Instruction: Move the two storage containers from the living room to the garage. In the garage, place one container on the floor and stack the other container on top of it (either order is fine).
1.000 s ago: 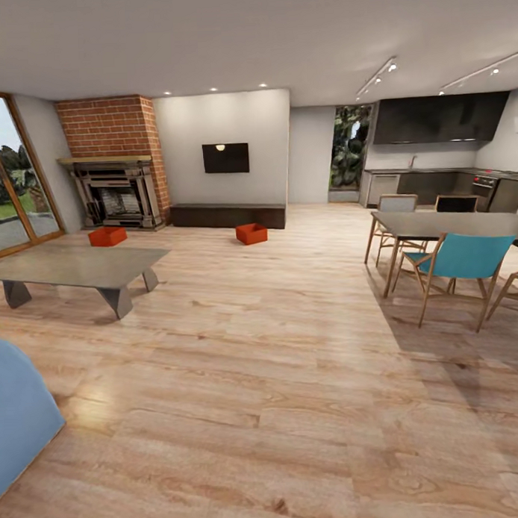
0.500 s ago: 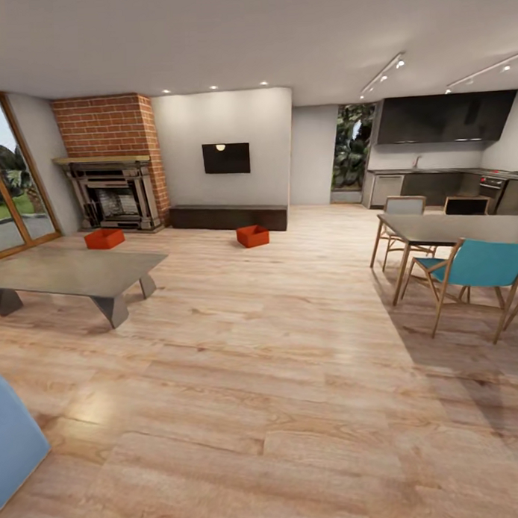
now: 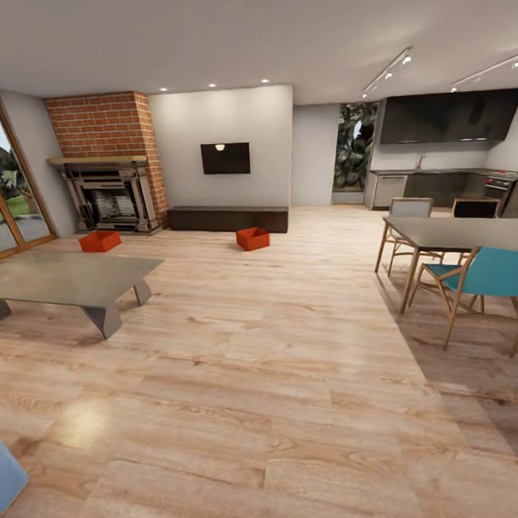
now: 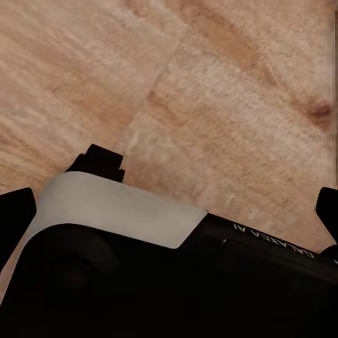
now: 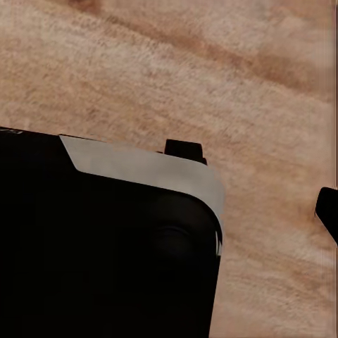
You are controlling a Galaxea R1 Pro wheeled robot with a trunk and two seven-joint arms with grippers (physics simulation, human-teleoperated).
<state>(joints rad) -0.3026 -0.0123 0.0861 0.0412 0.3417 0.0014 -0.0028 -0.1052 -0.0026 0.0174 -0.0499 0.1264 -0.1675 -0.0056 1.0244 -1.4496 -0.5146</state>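
Two storage containers on wood floor (image 3: 277, 348): one (image 3: 99, 241) mid-left by fireplace (image 3: 107, 195), other (image 3: 252, 238) centre before low cabinet (image 3: 228, 218). Gripper states L/R: open/open

Bright, even daylight from glass doors (image 3: 6, 193) and ceiling spotlights (image 3: 212, 86); soft glare on plank floor (image 3: 85, 425); wide-angle stretching at edges; blurry wrist views.
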